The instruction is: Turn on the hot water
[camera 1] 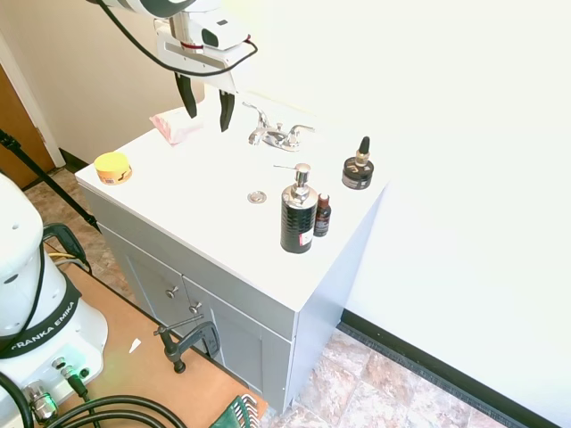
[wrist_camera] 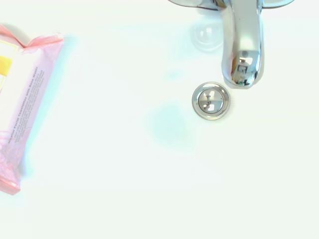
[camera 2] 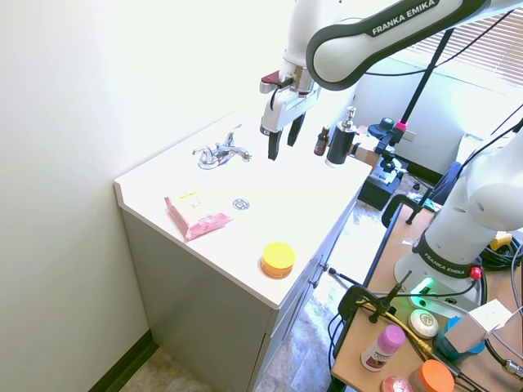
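Drain point(wrist_camera: 211, 101) under spout point(wrist_camera: 242, 55); gripper point(camera 1: 206, 108), fingers apart, upper left above faucet point(camera 1: 279, 134): best lowered onto left lever point(camera 1: 254, 113), pushing gently.

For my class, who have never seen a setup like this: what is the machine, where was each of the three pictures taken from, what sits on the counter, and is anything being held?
A white robot arm ends in a gripper whose two dark jaws stand open and hold nothing. Two pictures come from cameras on opposite sides of the room; the third looks down from the arm's wrist. On the white counter sit a chrome faucet with a drain below it, a pink packet, a yellow tin, a black soap bottle, a small dark bottle and a round jar. No water is visible.
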Tool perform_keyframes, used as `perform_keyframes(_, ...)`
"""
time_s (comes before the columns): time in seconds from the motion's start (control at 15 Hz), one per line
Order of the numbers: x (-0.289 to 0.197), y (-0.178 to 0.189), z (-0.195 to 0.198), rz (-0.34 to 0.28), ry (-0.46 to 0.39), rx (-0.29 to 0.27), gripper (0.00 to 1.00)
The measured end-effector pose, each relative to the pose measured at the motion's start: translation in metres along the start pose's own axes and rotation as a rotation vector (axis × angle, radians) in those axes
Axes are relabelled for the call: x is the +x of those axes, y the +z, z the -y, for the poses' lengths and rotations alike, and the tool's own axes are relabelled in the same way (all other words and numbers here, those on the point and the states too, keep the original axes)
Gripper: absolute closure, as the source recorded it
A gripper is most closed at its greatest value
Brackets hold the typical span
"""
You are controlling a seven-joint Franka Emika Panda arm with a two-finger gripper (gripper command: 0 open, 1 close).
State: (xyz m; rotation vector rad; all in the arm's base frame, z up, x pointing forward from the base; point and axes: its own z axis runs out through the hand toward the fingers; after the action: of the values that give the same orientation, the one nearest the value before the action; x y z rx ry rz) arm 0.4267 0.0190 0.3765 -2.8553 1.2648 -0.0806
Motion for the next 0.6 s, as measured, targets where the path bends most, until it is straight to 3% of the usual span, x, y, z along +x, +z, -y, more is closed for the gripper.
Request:
perform_keyframes(0.13,0.001,0.000,0.001,-0.013,0.001,-0.004,0.00)
perform_keyframes(0.27,0.006,-0.002,0.017,-0.090,0.029,-0.005,0.00)
perform_keyframes(0.6,0.020,0.020,0.098,-0.283,0.056,0.107,0.00)
